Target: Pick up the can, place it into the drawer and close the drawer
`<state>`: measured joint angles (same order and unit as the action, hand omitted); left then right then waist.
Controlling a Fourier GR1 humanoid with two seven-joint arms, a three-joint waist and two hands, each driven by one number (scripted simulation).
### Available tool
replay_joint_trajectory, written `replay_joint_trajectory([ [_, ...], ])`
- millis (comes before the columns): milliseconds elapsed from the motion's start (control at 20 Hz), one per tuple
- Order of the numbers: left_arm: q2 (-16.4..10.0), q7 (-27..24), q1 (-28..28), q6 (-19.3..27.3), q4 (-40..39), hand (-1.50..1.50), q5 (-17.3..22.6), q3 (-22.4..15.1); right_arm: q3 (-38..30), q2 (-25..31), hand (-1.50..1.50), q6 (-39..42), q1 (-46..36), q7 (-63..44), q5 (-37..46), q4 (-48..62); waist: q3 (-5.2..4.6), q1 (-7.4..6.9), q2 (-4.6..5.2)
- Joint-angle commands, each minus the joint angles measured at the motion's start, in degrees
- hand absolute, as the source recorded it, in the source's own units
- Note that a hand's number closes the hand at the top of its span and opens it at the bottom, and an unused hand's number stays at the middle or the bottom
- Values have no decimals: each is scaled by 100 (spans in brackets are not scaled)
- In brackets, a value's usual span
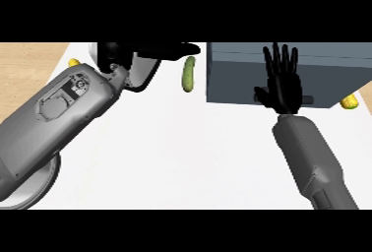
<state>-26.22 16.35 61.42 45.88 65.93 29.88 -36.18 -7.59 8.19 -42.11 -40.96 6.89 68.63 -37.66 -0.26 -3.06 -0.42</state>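
Observation:
No can shows in the head view. The grey-blue drawer cabinet point(232, 78) stands at the back right of the white counter point(181, 157). Its front face shows no gap, and none of its inside is visible. My right hand point(285, 86) is open, with straight fingers pointing away from me, and lies flat over the drawer's front just above its dark handle point(311, 100). My left hand point(120, 51) is raised at the view's top edge, left of the cabinet. Its fingers point(178, 49) stretch out to the right and hold nothing that I can see. The top edge cuts off part of this hand.
A green cucumber point(189, 74) lies on the counter between my left hand and the cabinet. One yellow item point(74, 62) peeks out behind my left forearm, and another point(350, 102) lies at the cabinet's right corner. The wooden floor point(29, 69) shows beyond the counter's left edge.

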Motion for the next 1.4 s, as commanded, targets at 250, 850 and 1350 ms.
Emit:
replay_joint_trajectory([
  [250, -222, -134, -744, -79, 556, -150, -135, 102, -280, 206, -150, 80, -1468, -235, 88, 1354, 32, -165, 161],
  [850, -518, 92, -1074, -139, 1238, -150, -350, 210, -650, 443, -150, 23, -2439, -165, -54, 2244, 42, -213, 186],
  [1350, -499, -313, -1671, -293, 1401, -150, -367, 289, -1493, 40, -150, 140, -2483, 939, -1133, 2075, 55, -238, 223],
])
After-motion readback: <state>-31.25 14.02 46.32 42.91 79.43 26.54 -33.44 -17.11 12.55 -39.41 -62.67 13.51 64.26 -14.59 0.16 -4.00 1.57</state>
